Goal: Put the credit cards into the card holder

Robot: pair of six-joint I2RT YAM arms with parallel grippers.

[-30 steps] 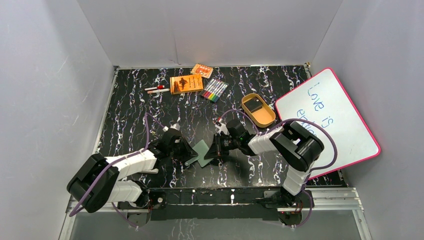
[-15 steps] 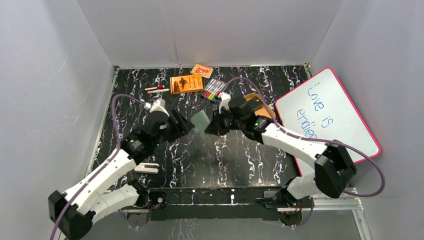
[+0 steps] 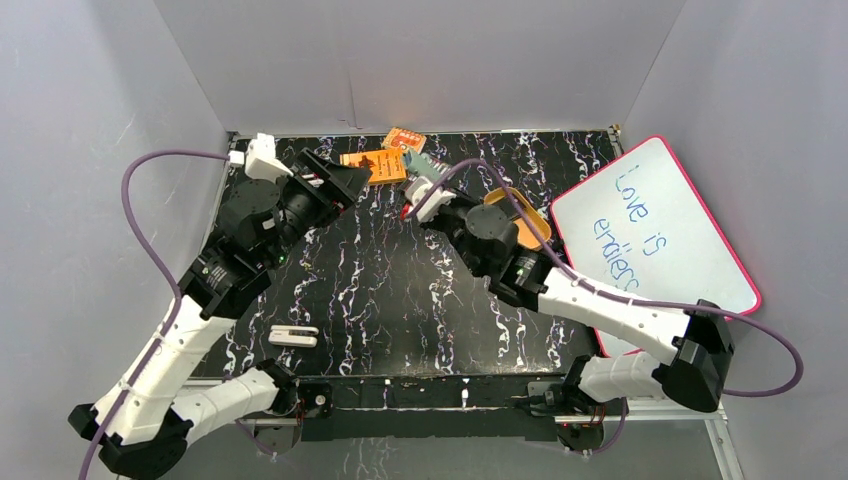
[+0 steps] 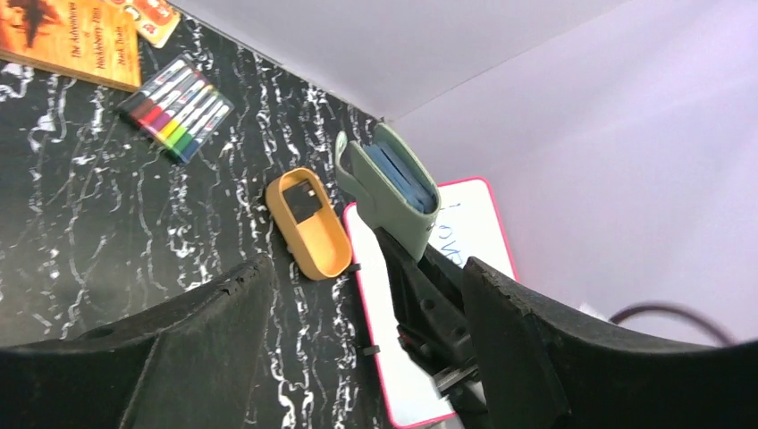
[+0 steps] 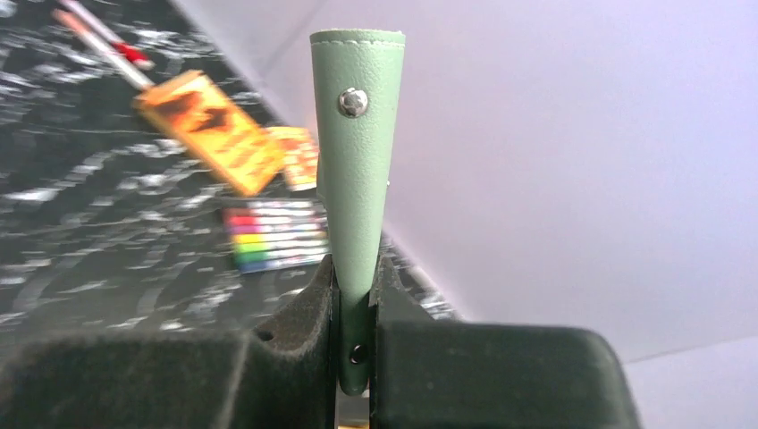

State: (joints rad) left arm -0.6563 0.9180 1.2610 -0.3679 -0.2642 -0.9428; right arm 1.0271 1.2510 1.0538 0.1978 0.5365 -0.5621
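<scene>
left fingers (image 4: 179,357) spread, empty; right fingers (image 5: 295,357) pinching, both high over the desk (image 3: 400,290), left by the orange book, right by the markers. card holder (image 5: 357,161) upright in the right pinch, held by its lower edge: likely light and floppy, so grip near the fold. credit card (image 4: 301,198) in the tray: thin, probably slick, take it by the edges.

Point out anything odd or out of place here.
The card holder is pinched upright off the table by the right tool, while a dark card lies in the tan tray instead.
</scene>
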